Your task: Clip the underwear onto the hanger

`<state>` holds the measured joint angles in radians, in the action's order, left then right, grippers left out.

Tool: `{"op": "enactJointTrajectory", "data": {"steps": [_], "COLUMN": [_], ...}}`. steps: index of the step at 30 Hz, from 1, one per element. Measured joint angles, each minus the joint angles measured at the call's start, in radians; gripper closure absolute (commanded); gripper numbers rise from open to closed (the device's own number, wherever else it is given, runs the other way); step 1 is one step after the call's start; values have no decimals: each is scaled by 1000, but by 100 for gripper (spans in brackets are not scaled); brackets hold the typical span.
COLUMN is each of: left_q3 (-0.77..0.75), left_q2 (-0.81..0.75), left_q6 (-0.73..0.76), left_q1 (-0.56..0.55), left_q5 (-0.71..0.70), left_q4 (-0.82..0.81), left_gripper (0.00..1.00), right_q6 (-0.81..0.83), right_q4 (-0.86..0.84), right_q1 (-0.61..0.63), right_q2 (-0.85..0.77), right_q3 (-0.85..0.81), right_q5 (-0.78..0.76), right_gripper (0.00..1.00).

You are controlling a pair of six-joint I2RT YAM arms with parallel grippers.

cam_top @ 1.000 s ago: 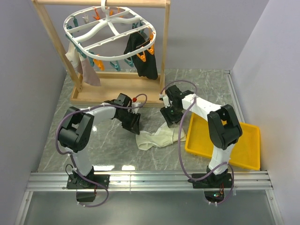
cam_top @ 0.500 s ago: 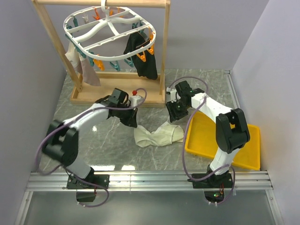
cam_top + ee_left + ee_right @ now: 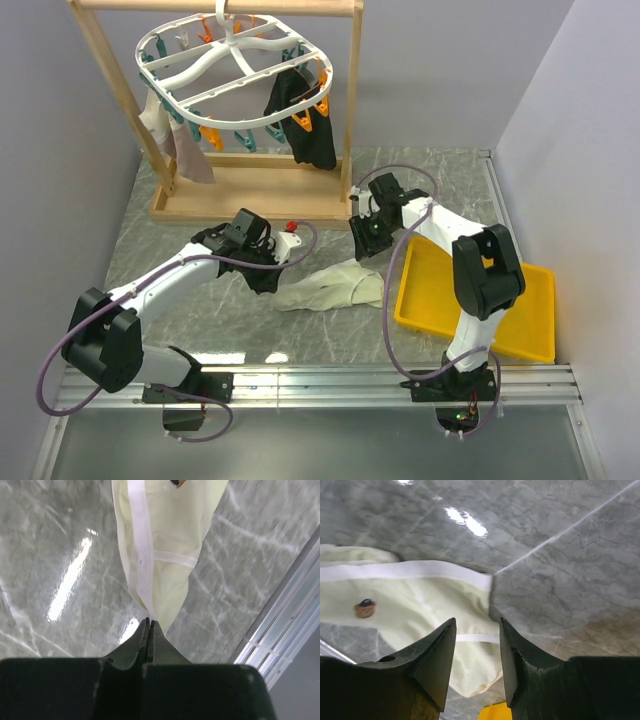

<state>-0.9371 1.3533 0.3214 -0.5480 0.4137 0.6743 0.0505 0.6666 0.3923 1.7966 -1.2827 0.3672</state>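
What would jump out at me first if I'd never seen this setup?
A cream underwear lies mid-table, one end pinched in the left pincer, with the right pincer open over the other end. Behind, a white hanger ringed with teal and orange clips hangs from a wooden rack. A yellow tray sits right.

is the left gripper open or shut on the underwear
Shut on it. In the left wrist view the left gripper has its jaws pressed together, pinching the narrow end of the underwear at the tips.

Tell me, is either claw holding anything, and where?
The left gripper pinches the underwear by the tip of its white-banded edge; the right gripper is open, holding nothing.
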Motion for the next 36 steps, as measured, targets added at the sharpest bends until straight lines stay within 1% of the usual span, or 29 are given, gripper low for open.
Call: {"op": "enactJointTrajectory", "data": {"steps": [3,7,16,22,25,28,33,36], "left_q3": [2,2,2,2,2,2,2,2], "left_q2": [5,11,36,36,36,36,36,23], "left_q6": [14,18,16,15,15,15,9,-2], "left_q1": [-1,-2,-3,-3,-3,-3,-3,-3], "left_q5": [-18,-20,-20,-20,-20,-20,-21,-27], "left_q4": [7,5,-4,-15,-16,-16,-16,-16], "left_gripper": [100,99,99,100,99,99,100,100], "right_q6": [-17,-52,-85,-87,-83,-74,-66,-47], "right_q4": [-3,-18,-54,-70,-73,-72,-72,-61], "right_q1": [3,5,46,81,93,106,113,105], "right_q2": [50,98,129,160,166,167,160,101], "right_q3": [-6,-7,-31,-55,-58,-58,-53,-34], "right_q5": [-31,-69,-100,-142,-167,-183,-181,-172], "right_gripper": [56,57,57,59,69,100,100,100]}}
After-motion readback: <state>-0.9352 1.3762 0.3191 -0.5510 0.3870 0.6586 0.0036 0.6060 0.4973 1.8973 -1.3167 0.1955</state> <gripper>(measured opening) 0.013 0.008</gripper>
